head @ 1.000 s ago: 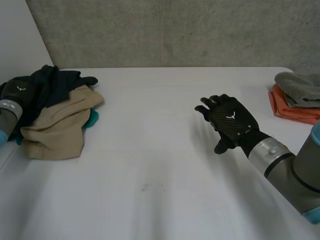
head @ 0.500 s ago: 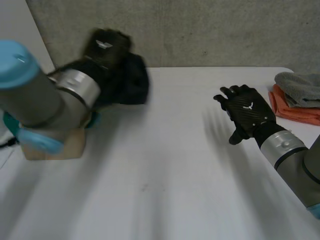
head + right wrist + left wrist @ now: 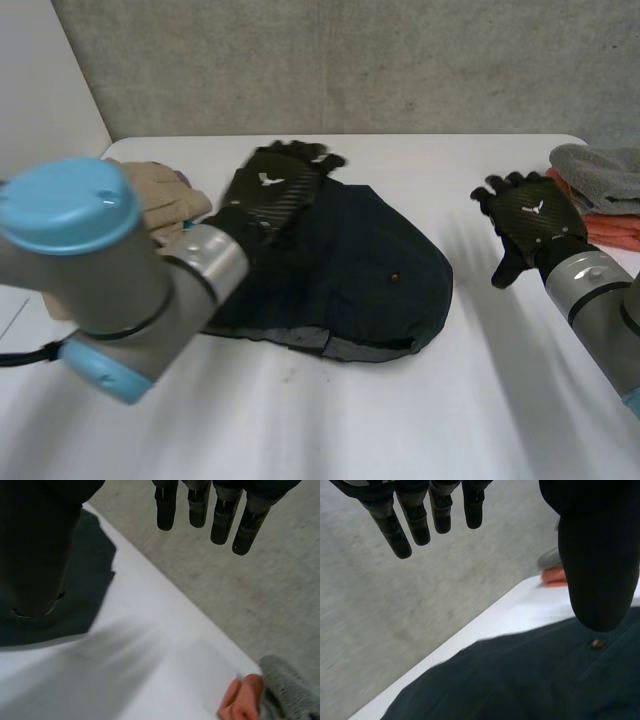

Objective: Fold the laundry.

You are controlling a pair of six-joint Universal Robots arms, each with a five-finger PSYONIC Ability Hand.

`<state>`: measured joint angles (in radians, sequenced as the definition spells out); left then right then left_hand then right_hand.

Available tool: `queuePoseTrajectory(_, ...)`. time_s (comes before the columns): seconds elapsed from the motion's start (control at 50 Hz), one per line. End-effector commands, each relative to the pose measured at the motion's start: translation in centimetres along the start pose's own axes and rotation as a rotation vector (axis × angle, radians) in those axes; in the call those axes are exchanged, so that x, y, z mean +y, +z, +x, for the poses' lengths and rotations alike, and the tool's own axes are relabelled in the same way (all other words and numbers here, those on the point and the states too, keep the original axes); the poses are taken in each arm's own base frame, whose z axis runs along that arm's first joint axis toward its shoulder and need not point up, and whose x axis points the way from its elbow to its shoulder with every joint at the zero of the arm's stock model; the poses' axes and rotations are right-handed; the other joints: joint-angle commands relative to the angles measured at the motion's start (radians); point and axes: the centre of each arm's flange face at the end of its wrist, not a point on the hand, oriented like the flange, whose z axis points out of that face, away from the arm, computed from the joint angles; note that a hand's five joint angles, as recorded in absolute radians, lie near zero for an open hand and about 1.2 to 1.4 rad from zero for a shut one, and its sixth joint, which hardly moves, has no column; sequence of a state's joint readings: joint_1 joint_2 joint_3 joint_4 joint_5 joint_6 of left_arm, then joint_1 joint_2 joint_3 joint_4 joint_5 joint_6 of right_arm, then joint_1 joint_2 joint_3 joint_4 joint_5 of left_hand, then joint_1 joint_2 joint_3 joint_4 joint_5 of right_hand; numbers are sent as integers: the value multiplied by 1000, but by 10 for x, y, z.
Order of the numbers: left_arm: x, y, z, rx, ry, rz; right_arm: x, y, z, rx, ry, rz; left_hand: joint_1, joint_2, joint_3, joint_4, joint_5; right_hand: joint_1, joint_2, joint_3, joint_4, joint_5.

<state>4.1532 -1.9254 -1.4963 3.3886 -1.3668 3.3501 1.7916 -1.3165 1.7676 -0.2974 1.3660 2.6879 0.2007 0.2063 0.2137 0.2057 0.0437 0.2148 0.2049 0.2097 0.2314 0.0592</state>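
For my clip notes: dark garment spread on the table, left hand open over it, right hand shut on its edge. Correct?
No: the right hand is open, fingers straight, apart from the dark garment, as the right wrist view shows. The rest stands: left hand open over it.

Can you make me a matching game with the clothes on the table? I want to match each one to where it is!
Things:
1. dark blue garment
2. tan cloth
3. grey cloth
4. orange cloth

Places:
A. lying on top of another cloth
B. spread out in the middle of the table
C. bunched up at the table's left side
D. at the table's right edge, underneath another cloth

Right pairs: 1-B, 2-C, 3-A, 4-D.
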Motion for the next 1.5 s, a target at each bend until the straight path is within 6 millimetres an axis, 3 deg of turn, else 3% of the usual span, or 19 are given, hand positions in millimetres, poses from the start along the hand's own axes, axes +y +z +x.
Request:
queuePoseTrajectory(0.02, 24, -19, -30, -114, 4, -109, 2, -13, -13, -94, 21, -98, 36, 31, 23, 31, 19, -40, -30, -35, -57, -59)
queuePoseTrajectory(0.26, 105, -17, -62, -218, 294, -400, 0, -19, -29, -149, 11, -88, 145, 139, 132, 140, 127, -40, -30, -35, -57, -59)
queuePoseTrajectory(0.4, 128, -13, -63, -203, 306, -457, 0, -17, -26, -138, 10, -83, 203, 198, 190, 198, 186, -40, -30, -35, -57, -59)
queuePoseTrajectory(0.46, 132, -12, -64, -202, 302, -467, 0, -16, -26, -133, 9, -77, 370, 365, 357, 365, 353, -40, -30, -35, -57, -59)
queuePoseTrajectory(0.52, 130, -9, -67, -217, 308, -454, 0, -16, -25, -130, 9, -75, 930, 924, 917, 925, 912, -40, -30, -35, -57, -59)
queuePoseTrajectory(0.54, 127, -5, -71, -232, 310, -437, 0, -16, -25, -129, 9, -76, 1193, 1187, 1180, 1188, 1175, -40, -30, -35, -57, -59)
queuePoseTrajectory(0.68, 92, 15, -106, -437, 355, -318, 0, -16, -25, -125, 9, -78, 1196, 1190, 1183, 1191, 1178, -40, -30, -35, -57, -59)
queuePoseTrajectory(0.76, 32, 22, -139, -647, 389, -141, 0, -16, -25, -126, 9, -79, 1196, 1190, 1183, 1191, 1178, -40, -30, -35, -57, -59)
queuePoseTrajectory(0.78, 6, 22, -148, -699, 394, -57, 0, -16, -25, -125, 9, -78, 1196, 1190, 1183, 1191, 1178, -40, -30, -35, -57, -59)
queuePoseTrajectory(0.86, -42, 25, -147, -723, 411, 110, 0, -16, -24, -122, 10, -79, 1196, 1190, 1183, 1191, 1178, -40, -30, -35, -57, -59)
queuePoseTrajectory(0.9, -57, 27, -140, -700, 411, 161, 0, -16, -24, -119, 10, -80, 1196, 1190, 1183, 1191, 1178, -40, -30, -35, -57, -59)
queuePoseTrajectory(0.96, -82, 33, -105, -604, 398, 263, 0, -16, -24, -117, 11, -82, 1196, 1190, 1183, 1191, 1178, -40, -30, -35, -57, -59)
queuePoseTrajectory(1.04, -96, 40, -55, -464, 380, 345, -1, -15, -22, -110, 14, -79, 1196, 1190, 1183, 1191, 1178, -40, -30, -35, -57, -59)
queuePoseTrajectory(1.14, -76, 60, 11, -279, 360, 360, -3, -13, -15, -63, 16, -83, 1196, 1190, 1183, 1191, 1178, -40, -30, -35, -57, -59)
queuePoseTrajectory(1.22, -50, 69, 79, -96, 330, 370, -1, -7, 4, 24, 22, -104, 1196, 1190, 1183, 1191, 1178, -40, -30, -35, -57, -59)
queuePoseTrajectory(1.28, -38, 72, 105, -15, 294, 375, 2, -3, 18, 72, 27, -112, 1196, 1190, 1183, 1191, 1178, -40, -30, -35, -57, -59)
queuePoseTrajectory(1.3, -32, 71, 120, 44, 253, 382, 2, -2, 21, 82, 28, -113, 868, 862, 854, 862, 850, -40, -30, -35, -57, -59)
queuePoseTrajectory(1.36, -29, 66, 141, 166, 188, 402, 2, 1, 32, 113, 30, -111, 80, 75, 67, 75, 63, -40, -30, -35, -57, -59)
queuePoseTrajectory(1.5, -52, 57, 140, 236, 145, 453, 2, 5, 46, 144, 41, -106, 36, 31, 23, 31, 19, -40, -30, -35, -57, -59)
